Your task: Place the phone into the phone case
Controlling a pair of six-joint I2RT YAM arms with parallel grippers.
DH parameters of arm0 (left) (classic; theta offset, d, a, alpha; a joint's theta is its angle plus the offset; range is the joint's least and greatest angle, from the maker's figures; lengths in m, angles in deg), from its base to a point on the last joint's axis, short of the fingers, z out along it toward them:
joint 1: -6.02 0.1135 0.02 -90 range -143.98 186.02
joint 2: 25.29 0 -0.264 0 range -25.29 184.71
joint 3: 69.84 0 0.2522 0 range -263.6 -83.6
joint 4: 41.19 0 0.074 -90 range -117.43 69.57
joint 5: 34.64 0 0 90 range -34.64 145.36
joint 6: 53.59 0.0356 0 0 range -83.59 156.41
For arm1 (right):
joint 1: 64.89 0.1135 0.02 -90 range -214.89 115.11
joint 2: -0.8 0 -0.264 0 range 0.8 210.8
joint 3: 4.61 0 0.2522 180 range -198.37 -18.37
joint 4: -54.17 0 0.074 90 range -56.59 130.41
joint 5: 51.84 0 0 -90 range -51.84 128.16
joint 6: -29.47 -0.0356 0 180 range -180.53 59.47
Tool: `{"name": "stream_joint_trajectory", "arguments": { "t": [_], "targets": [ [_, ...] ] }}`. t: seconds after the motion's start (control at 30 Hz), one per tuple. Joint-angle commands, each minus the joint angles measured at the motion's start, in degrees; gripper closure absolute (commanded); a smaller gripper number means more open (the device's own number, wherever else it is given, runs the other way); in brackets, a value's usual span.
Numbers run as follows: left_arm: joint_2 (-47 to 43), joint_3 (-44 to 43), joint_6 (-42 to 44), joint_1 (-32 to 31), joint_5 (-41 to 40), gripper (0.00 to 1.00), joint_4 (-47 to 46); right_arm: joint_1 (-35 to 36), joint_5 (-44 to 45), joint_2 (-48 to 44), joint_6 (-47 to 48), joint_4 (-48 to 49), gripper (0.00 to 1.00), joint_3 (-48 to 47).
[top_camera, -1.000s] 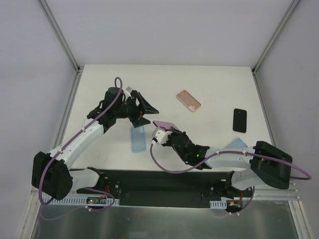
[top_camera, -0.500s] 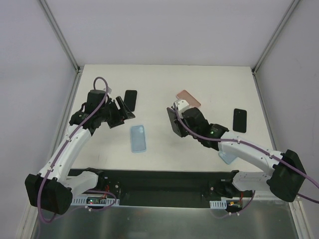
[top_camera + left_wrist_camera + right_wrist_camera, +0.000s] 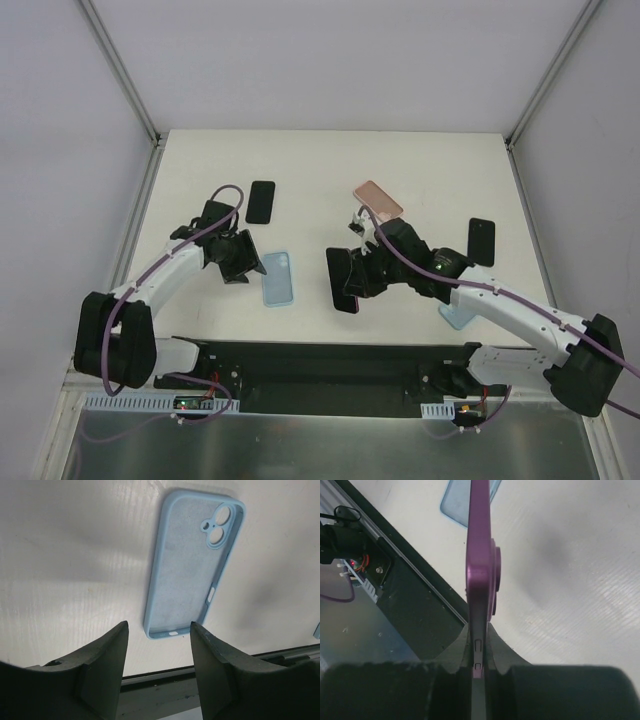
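Observation:
A light blue phone case (image 3: 279,277) lies open side up on the table; the left wrist view (image 3: 192,560) shows its camera hole at the far end. My left gripper (image 3: 248,262) is open and empty, just left of the case, its jaws above the table by the case's near end (image 3: 157,636). My right gripper (image 3: 362,274) is shut on a purple phone (image 3: 345,280) and holds it on edge above the table, right of the case. The right wrist view shows the phone (image 3: 480,555) edge-on between the fingers (image 3: 461,645), with the case (image 3: 454,500) beyond it.
A black phone (image 3: 261,202) lies behind the left gripper. A pink phone (image 3: 379,201) case lies at the back centre, another black phone (image 3: 481,241) at the right. A second pale blue case (image 3: 455,316) shows partly under the right arm. A black rail (image 3: 320,365) runs along the near edge.
My left gripper has come nearer and down, to the case's left side. My right gripper has carried the purple phone nearer, beside the case.

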Motion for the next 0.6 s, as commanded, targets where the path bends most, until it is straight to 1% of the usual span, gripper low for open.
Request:
{"name": "stream_joint_trajectory", "arguments": {
  "t": [0.0, 0.17, 0.27, 0.37, 0.43, 0.57],
  "targets": [
    [2.3, 2.5, 1.0, 0.3, 0.5, 0.50, -4.4, -1.0, -5.6, -2.4, -4.0, 1.5, 0.99, -2.5],
    [4.0, 4.5, 0.2, 0.1, 0.8, 0.53, -8.0, -2.5, -9.4, -3.6, -5.5, 3.6, 0.98, -0.8],
    [5.3, 4.5, 0.2, -0.2, -0.1, 0.54, -8.5, -2.5, -9.0, -4.7, -5.3, 3.6, 0.98, 0.3],
    [7.3, 4.0, 0.8, -0.4, 3.0, 0.55, -10.4, -2.5, -7.2, -4.9, -4.7, 3.1, 0.98, 0.9],
    [8.9, 3.0, 0.8, -1.4, 1.8, 0.59, -10.5, -2.6, -7.5, -4.7, -4.3, 3.1, 0.98, 1.1],
    [10.7, 2.5, 0.1, -2.6, -0.9, 0.62, -10.3, -2.6, -6.9, -5.0, -4.4, 2.9, 0.98, 1.2]
  ]
}}
